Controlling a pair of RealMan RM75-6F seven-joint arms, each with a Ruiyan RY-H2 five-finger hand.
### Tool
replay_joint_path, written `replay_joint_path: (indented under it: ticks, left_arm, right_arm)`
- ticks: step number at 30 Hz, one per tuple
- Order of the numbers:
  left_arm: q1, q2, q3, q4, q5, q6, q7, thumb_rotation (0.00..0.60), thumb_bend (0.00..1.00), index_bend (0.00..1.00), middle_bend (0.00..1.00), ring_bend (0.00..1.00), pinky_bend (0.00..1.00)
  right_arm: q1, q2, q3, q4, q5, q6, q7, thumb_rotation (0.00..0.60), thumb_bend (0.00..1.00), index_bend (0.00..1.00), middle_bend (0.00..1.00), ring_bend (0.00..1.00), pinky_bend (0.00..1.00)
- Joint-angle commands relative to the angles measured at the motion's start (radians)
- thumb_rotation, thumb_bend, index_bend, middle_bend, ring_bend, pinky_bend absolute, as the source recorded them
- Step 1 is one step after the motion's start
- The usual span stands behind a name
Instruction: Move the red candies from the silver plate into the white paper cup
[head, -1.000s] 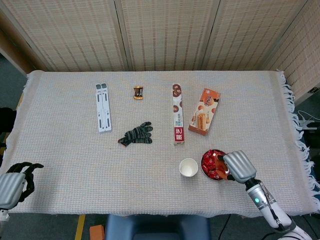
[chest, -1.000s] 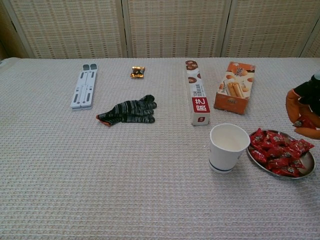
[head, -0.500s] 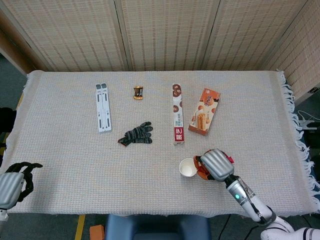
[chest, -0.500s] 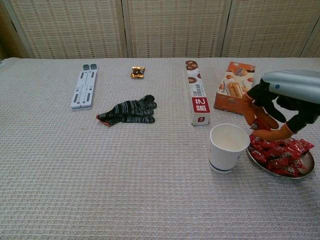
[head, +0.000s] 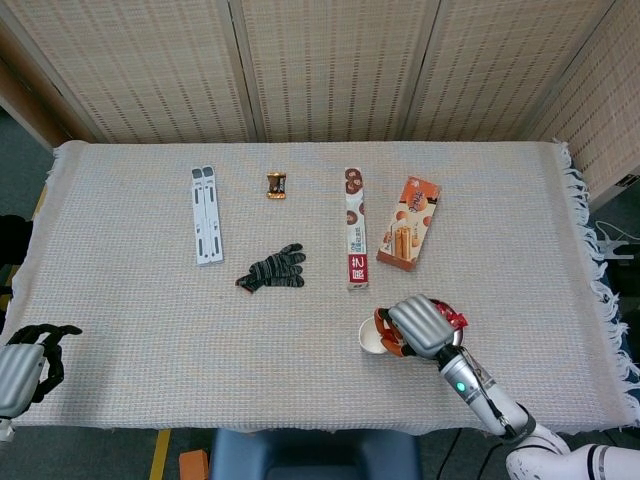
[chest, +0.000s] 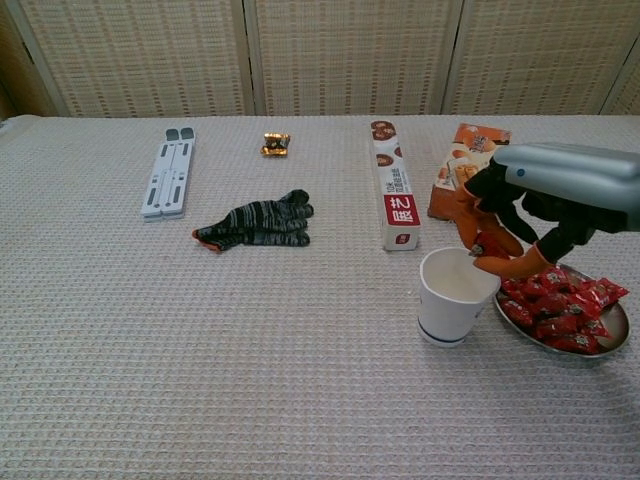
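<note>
Red candies (chest: 562, 308) lie heaped on the silver plate (chest: 612, 342) just right of the white paper cup (chest: 456, 295), while the right robot hand (chest: 515, 225) pinches one candy (chest: 486, 244) above the cup's rim.

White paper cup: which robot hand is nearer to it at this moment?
Right. The right robot hand is over the rim of the white paper cup, pinching a red candy. The left robot hand is at the table's far left edge.
</note>
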Motion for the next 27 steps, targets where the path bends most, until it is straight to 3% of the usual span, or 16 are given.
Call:
replay_joint_path:
  ticks: [1, 11, 19, 27]
  left_arm:
    - [0.0, 0.0, 0.0, 0.0, -0.001, 0.0, -0.001, 0.6, 0.64, 0.3, 0.37, 0.25, 0.23]
    - [0.0, 0.001, -0.001, -0.001, -0.003, -0.001, 0.001, 0.6, 0.64, 0.3, 0.37, 0.25, 0.24]
    - [0.001, 0.002, 0.0, -0.003, -0.004, -0.002, 0.001, 0.6, 0.64, 0.3, 0.37, 0.25, 0.24]
    - [0.002, 0.005, 0.001, -0.006, -0.001, 0.0, -0.003, 0.6, 0.64, 0.3, 0.37, 0.25, 0.24]
  right_arm:
    - [0.001, 0.003, -0.003, 0.0, 0.0, 0.0, 0.006, 0.6, 0.31, 0.53, 0.74, 0.7, 0.97]
    - [-0.002, 0.018, -0.007, -0.006, -0.006, 0.015, 0.031, 0.6, 0.14, 0.45, 0.74, 0.7, 0.97]
    - [-0.006, 0.04, -0.012, -0.012, -0.015, 0.03, 0.051, 0.6, 0.07, 0.38, 0.74, 0.7, 0.97]
    - [-0.039, 0.071, -0.024, 0.003, 0.057, 0.077, -0.082, 0.6, 0.07, 0.38, 0.74, 0.7, 0.97]
